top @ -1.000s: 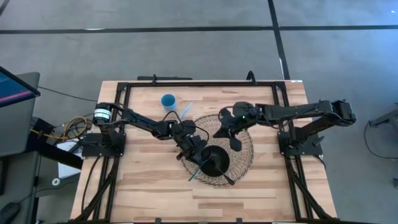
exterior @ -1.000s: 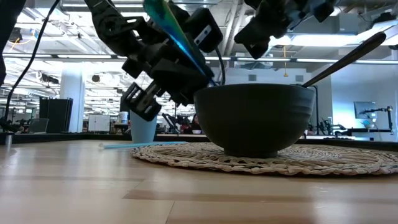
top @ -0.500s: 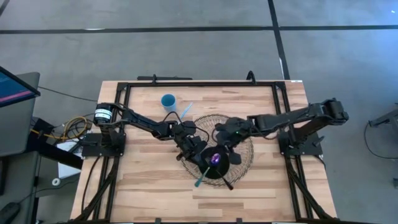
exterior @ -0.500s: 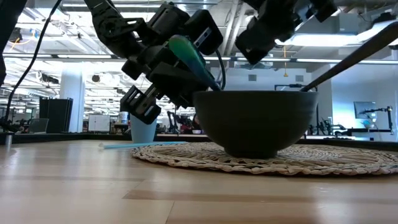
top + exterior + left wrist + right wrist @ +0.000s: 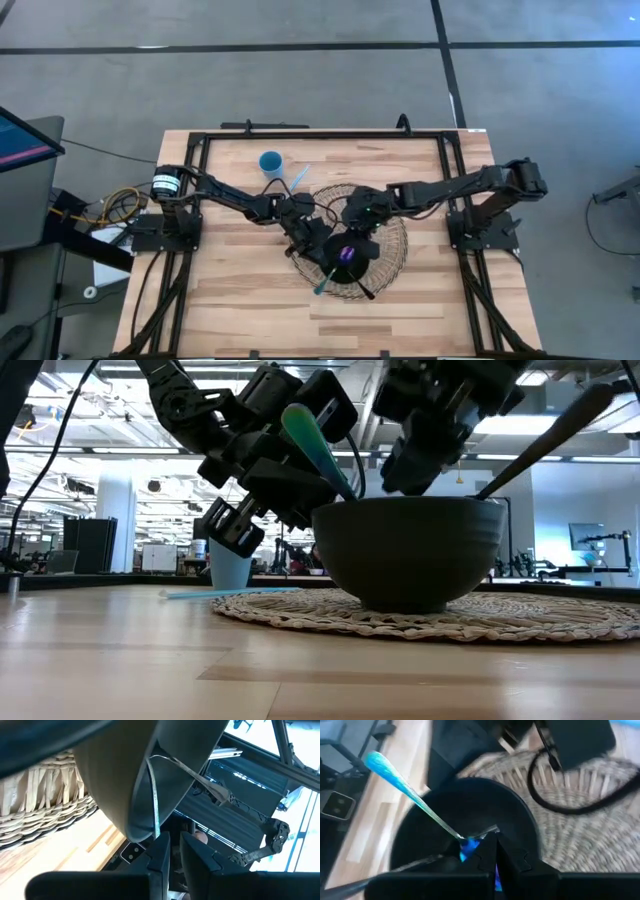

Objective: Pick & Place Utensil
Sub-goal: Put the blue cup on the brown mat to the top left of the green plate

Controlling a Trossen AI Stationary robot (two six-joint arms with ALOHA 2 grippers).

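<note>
**Though propped in the bowl, easily tipped: teal utensil light and slick**

While leaning head-down in the dark bowl [image 5: 410,555], sits on the woven placemat [image 5: 395,250] at mid-bench [image 5: 230,300]: teal utensil [image 5: 405,787], handle out over the rim on the left arm's side. Beside it in the same bowl, a dark spoon [image 5: 545,438], handle over the opposite rim.

Right gripper [image 5: 492,840] down inside the bowl, fingers drawn almost together at the utensil's head and seemingly pinched on it, though hard to confirm past the blue glare at the tips. Left gripper [image 5: 174,839] just outside the bowl wall, close to the rim, fingers nearly shut with only a slit between and the teal utensil's thin shaft in it.

Judged by look: thin, stiff, very light, probably smooth metal, so prone to pivot or slip in a pinch at the head. Better taken on the shaft just above the rim, across the flat of the handle. Likely to drag the spoon or nudge the bowl if lifted at a slant.

Farther back on the bench, well apart: a blue cup [image 5: 270,161] and a pale blue stick-like utensil [image 5: 299,177] lying flat near it.
</note>
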